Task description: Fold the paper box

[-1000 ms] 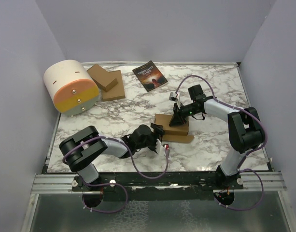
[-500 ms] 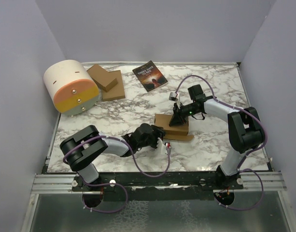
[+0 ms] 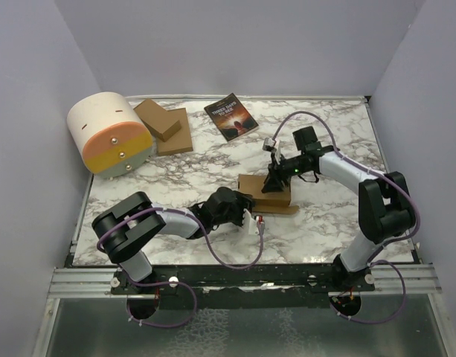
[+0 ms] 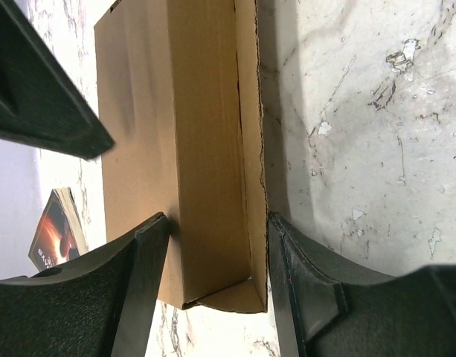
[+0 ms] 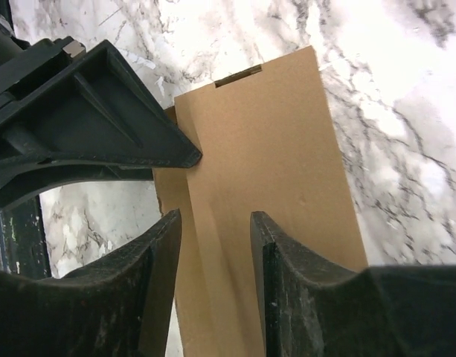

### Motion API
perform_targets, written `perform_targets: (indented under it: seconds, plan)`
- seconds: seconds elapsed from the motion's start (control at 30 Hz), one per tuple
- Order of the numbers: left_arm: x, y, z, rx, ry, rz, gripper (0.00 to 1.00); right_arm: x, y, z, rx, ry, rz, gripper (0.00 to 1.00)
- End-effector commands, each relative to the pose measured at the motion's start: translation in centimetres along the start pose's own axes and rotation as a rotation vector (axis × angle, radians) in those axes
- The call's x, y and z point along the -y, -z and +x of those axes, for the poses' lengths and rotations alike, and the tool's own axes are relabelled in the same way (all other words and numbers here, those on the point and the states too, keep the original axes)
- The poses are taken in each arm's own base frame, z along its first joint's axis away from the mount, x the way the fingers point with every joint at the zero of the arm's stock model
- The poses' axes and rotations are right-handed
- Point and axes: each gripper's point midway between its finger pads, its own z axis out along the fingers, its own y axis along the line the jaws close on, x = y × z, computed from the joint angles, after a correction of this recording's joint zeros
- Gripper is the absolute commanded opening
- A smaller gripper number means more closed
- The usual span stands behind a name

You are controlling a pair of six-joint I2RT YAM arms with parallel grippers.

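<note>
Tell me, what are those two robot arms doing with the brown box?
They are folding the paper box on the marble table. The left claw squeezes one end of it from both sides. The right claw hangs open just over its top, pinching nothing. The box is partly shaped, with one flap lying flat on the table.

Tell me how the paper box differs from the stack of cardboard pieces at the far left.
The paper box is folded up into a raised carton; the stack of cardboard pieces lies flat. The paper box sits mid-table with the left gripper clasping one end; the stack lies far left, untouched. Both are plain brown cardboard.
</note>
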Motion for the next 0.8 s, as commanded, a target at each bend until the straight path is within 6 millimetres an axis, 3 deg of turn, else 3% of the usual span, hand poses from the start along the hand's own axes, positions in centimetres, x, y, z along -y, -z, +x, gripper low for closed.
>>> perform_targets:
  seconds: [0.0,0.2,0.27,0.37,0.47,0.63,0.77]
  plan:
    - [0.7,-0.3,-0.1,0.017,0.057,0.043,0.56,0.5,3.6,-2.6,0.08,0.044,0.079,0.43]
    - [0.5,-0.3,-0.4,0.039,0.113,0.04,0.56,-0.2,8.1,-3.0,0.217,0.008,0.133,0.44]
    - [0.5,-0.4,-0.4,0.041,0.132,0.041,0.56,-0.4,9.6,-2.9,0.287,-0.052,0.148,0.49]
    - [0.5,-0.4,-0.3,0.034,0.155,0.04,0.56,-0.5,11.6,-1.9,0.393,-0.202,0.132,0.54]
    - [0.4,-0.4,-0.3,0.029,0.178,0.033,0.55,-0.2,13.2,-0.5,0.468,-0.343,0.09,0.49]
    - [0.3,-0.4,-0.3,0.024,0.221,0.032,0.55,2.5,13.5,3.4,0.401,-0.605,0.254,0.48]
    - [0.5,-0.6,-0.1,0.015,0.241,0.034,0.55,2.8,12.5,6.9,0.339,-0.783,0.349,0.47]
